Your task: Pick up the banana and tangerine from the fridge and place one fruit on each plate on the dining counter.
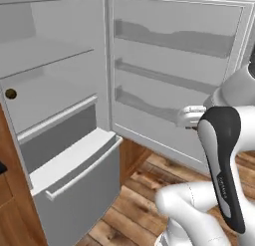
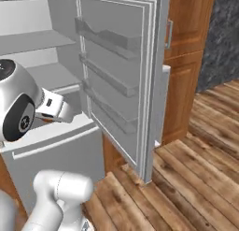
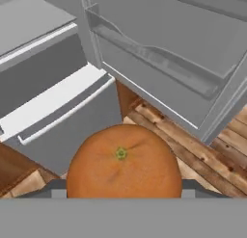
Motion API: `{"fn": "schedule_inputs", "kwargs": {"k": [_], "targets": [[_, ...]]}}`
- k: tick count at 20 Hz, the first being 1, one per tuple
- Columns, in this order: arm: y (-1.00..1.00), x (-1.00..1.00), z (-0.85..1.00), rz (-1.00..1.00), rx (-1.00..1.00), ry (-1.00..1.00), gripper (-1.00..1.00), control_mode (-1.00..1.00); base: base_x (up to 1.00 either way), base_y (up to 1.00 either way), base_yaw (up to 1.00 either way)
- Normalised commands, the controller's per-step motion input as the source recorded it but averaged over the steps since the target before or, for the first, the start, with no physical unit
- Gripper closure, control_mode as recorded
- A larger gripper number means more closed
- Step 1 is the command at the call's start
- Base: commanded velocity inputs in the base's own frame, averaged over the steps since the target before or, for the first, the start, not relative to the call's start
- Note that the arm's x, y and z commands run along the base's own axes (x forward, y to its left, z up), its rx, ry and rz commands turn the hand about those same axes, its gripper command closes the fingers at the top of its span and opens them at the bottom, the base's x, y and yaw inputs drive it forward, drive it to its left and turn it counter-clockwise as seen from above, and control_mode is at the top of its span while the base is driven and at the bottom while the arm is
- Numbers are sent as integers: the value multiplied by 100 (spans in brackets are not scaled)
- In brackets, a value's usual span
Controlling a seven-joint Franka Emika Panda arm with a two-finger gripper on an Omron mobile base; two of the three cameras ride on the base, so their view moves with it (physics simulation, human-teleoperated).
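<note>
Kitchen: open fridge (image 1: 60, 90), wooden cabinets (image 2: 184, 61).

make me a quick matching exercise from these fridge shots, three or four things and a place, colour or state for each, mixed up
Things:
1. tangerine
2. fridge door
3. fridge drawer
4. floor

Descriptions:
a. brown wooden planks
b. pushed shut, pale grey front
c. bright orange, between the fingers of the hand
d. swung open, shelves bare

Pairs: 1-c, 2-d, 3-b, 4-a
</note>
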Motion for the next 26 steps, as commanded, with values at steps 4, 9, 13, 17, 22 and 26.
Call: {"fn": "schedule_inputs", "kwargs": {"k": [4,9,13,17,22,26], "targets": [[0,0,0,0,0,0,100,100,-43,5,-88],[0,0,0,0,0,0,100,100,-7,1,-91],[0,0,0,0,0,0,100,100,0,0,-89],[0,0,0,0,0,0,100,100,0,-1,-82],[0,0,0,0,0,0,100,100,66,-8,-51],[0,0,0,0,0,0,100,100,100,-3,4]]}}
